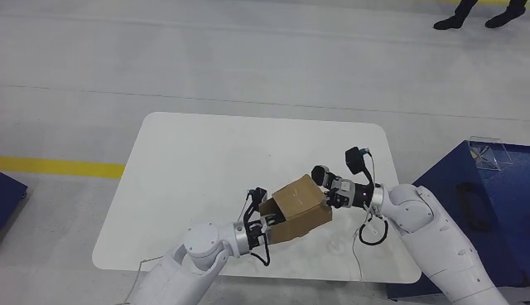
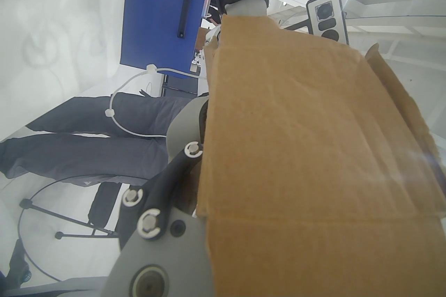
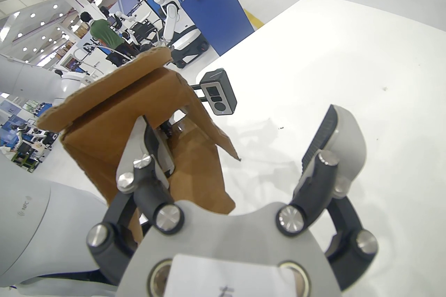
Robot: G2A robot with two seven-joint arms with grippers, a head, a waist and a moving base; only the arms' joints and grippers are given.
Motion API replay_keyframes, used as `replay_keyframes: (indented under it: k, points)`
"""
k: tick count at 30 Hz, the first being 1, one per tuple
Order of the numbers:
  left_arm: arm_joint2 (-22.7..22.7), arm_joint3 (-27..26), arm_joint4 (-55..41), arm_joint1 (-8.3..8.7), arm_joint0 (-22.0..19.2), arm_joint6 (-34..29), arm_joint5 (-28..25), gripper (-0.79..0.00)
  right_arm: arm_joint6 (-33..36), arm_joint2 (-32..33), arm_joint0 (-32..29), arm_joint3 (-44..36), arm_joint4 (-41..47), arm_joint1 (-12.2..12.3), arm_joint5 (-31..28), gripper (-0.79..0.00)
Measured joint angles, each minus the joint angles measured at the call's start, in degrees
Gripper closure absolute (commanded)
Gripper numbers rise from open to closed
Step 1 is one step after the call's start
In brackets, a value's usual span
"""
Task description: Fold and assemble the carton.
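Between my grippers, the brown corrugated cardboard carton (image 1: 300, 208) is half-formed. Right gripper (image 3: 240, 124) spread wide, one finger (image 3: 153, 145) inside its open end. Left gripper (image 1: 260, 212): shut on the carton's thin wall, holding it. Flap-folding, I reckon; next needs an inward press.

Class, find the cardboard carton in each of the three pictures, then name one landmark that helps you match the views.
Top view: the carton is near the table's front edge, between the two arms.
Left wrist view: the carton covers the right half, close to the camera.
Right wrist view: the carton is left of centre, raised.
Shared landmark: the white table, also seen in the right wrist view; I cannot make it out for sure in the left wrist view.
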Motion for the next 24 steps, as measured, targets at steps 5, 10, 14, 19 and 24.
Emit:
replay_keyframes:
  k: [5,10,14,19,24]
  points:
    - [0.0,0.6,0.2,-0.16,0.2,0.7,-1.3,0.000,0.1,0.1,0.2,0.5,0.6,0.0,-0.1,-0.785]
    - [0.1,1.0,-0.9,-0.43,0.3,0.7,-2.4,0.000,0.0,0.1,0.5,-0.4,-0.2,0.0,0.6,-0.785]
    - [0.1,1.5,-3.0,-0.87,0.7,2.6,-3.9,0.000,-0.9,0.9,0.4,-0.5,-0.4,0.1,0.7,-0.785]
    - [-0.8,2.0,-3.8,-1.13,1.0,5.0,-6.7,0.000,-4.5,4.6,-0.7,-0.2,-1.5,0.7,0.1,-0.785]
    - [-3.0,1.3,-4.7,-1.06,2.6,7.6,-10.3,0.000,-3.4,8.2,-2.8,-0.6,-0.1,1.7,-1.0,-0.785]
